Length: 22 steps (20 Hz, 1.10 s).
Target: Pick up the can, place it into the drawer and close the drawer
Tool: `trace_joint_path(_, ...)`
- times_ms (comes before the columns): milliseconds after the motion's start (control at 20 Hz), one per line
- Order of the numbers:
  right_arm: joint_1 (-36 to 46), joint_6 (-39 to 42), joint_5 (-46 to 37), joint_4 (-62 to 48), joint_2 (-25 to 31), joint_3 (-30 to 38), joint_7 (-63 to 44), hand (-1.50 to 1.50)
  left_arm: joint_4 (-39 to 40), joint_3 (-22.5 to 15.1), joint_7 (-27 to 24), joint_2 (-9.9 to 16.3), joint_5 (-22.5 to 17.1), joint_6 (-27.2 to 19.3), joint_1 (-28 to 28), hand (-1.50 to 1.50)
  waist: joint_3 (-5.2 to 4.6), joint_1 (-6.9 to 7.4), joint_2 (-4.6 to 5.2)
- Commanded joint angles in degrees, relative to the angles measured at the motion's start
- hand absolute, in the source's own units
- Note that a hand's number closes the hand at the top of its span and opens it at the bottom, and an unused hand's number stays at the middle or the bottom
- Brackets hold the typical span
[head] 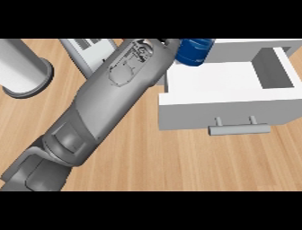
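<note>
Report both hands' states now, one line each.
Left hand: at the blue can above the open drawer; fingers hidden, cannot be told.
Right hand: only a black fingertip shows at the right edge; open or shut cannot be told.

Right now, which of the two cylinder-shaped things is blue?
The can at the drawer's back left corner, by the left forearm's end. The other, the white roll at the left, lies apart from the drawer.

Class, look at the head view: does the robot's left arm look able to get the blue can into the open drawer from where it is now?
Probably yes. The left arm stretches across the counter to the blue can, which sits at the rim of the open drawer. Nothing shows between them, though the hand itself is hidden.
</note>
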<state>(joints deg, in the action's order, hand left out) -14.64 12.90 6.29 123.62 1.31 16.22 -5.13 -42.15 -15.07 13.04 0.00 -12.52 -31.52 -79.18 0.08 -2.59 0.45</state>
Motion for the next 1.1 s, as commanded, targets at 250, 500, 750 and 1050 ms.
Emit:
trace_joint_path(250,0.0,0.0,-2.2,-1.0,-1.2,-1.8,1.4,-1.50,11.5,-5.1,-6.0,0.0,-6.8,-1.3,-4.9,1.50,0.05,-1.50,0.39)
trace_joint_path(500,4.2,-1.5,-0.1,1.4,0.7,-0.8,-4.7,-1.50,14.7,-7.5,-6.7,0.0,-9.7,-1.2,-6.4,1.50,0.03,-1.61,0.44)
trace_joint_path(750,5.1,-1.5,-1.4,-0.7,1.1,-0.7,-3.4,-1.50,16.5,-10.8,-9.9,0.0,-12.0,-3.5,-5.7,1.50,0.05,-2.16,0.58)
trace_joint_path(1050,8.7,-1.7,-1.2,-3.2,1.7,-1.2,-3.9,-1.50,18.2,-14.5,-12.3,0.0,-14.5,-5.0,-5.1,1.50,0.08,-3.32,1.10)
